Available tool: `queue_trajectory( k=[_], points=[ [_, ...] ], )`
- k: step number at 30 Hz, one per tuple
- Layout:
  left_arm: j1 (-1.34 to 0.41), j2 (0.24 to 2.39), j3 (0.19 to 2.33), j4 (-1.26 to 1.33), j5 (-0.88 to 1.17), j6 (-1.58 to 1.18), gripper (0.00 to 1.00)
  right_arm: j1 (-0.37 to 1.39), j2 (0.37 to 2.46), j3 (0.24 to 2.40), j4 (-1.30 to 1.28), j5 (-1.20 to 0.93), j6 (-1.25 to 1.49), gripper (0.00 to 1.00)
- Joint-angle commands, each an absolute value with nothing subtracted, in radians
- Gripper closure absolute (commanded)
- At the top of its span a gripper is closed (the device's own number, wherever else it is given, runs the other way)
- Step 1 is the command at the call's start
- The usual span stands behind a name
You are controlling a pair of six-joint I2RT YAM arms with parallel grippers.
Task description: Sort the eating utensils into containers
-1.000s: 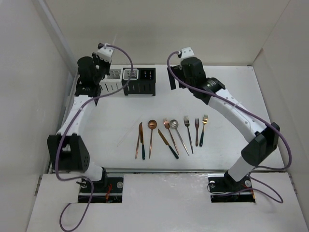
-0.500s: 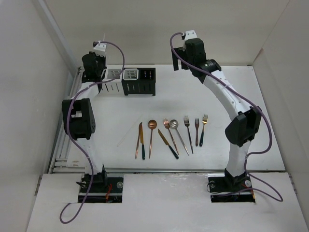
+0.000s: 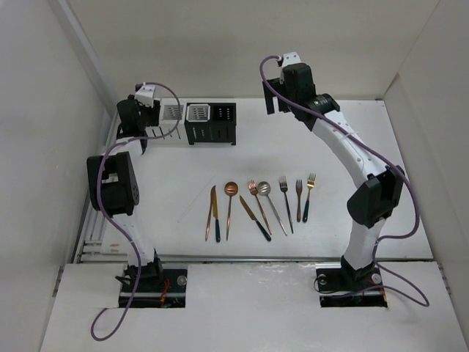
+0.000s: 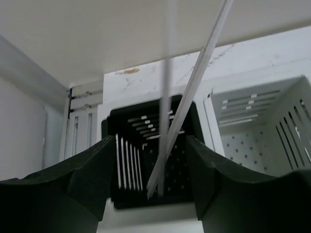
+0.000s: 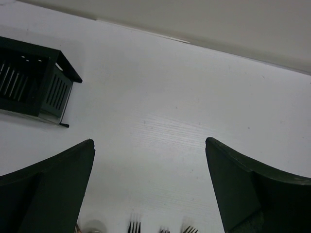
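Observation:
My left gripper [image 4: 150, 145] hangs over a black perforated caddy [image 4: 127, 167], jaws open. Two thin pale chopsticks [image 4: 194, 92] stand loose between the fingers, their tips inside that caddy, one blurred. A white caddy [image 4: 262, 126] sits just to its right. From above, the left gripper [image 3: 138, 121] is at the left end of the container row [image 3: 211, 123] and hides the caddy beneath it. Several forks, knives and spoons [image 3: 258, 205] lie in a line mid-table. My right gripper [image 3: 277, 103] is raised at the back, open and empty [image 5: 149, 141].
The left wall and a metal rail [image 3: 110, 147] run close beside the left arm. A black caddy [image 5: 34, 80] shows at the left of the right wrist view, fork tines [image 5: 133, 227] at its bottom edge. Purple cables trail from both arms.
The left arm has swung left to the far-left end of the row and its jaws have opened, letting go of the chopsticks. The right arm has moved back.

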State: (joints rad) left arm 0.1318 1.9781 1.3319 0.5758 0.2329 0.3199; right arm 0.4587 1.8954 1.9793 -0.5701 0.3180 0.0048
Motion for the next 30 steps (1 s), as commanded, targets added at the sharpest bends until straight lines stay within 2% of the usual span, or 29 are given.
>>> queue_trajectory(
  k=[1,3,9,12,13,17,20,23,27,30],
  points=[
    [0.163,1.809,1.289,0.582,0.301,0.356,0.43,0.515,1.777,1.936,-0.529,0.365,0.017,0.0],
    [0.163,1.754,1.289,0.54,0.301,0.356,0.39,0.537,1.72,1.878,-0.52,0.383,0.026,0.0],
    [0.144,1.617,1.307,0.332,0.291,0.349,0.38,0.569,1.58,1.73,-0.511,0.368,0.078,0.0],
    [0.109,1.546,1.276,0.059,0.414,0.446,0.37,0.578,1.519,1.654,-0.535,0.339,0.101,0.0],
    [0.076,1.493,1.193,-0.211,0.531,0.571,0.37,0.597,1.458,1.581,-0.544,0.339,0.133,0.0],
    [-0.049,1.468,1.057,-0.39,0.496,0.707,0.34,0.617,1.402,1.496,-0.557,0.339,0.169,0.0],
    [-0.21,1.408,0.884,-0.426,0.431,0.742,0.33,0.627,1.359,1.444,-0.568,0.339,0.193,0.0],
    [-0.274,1.385,0.815,-0.382,0.376,0.715,0.31,0.627,1.345,1.421,-0.589,0.339,0.202,0.0],
    [-0.313,1.439,0.778,-0.295,0.252,0.655,0.31,0.637,1.309,1.402,-0.589,0.339,0.212,0.0],
    [-0.313,1.552,0.84,-0.295,0.195,0.606,0.31,0.637,1.286,1.381,-0.589,0.348,0.221,0.0]
  ],
)
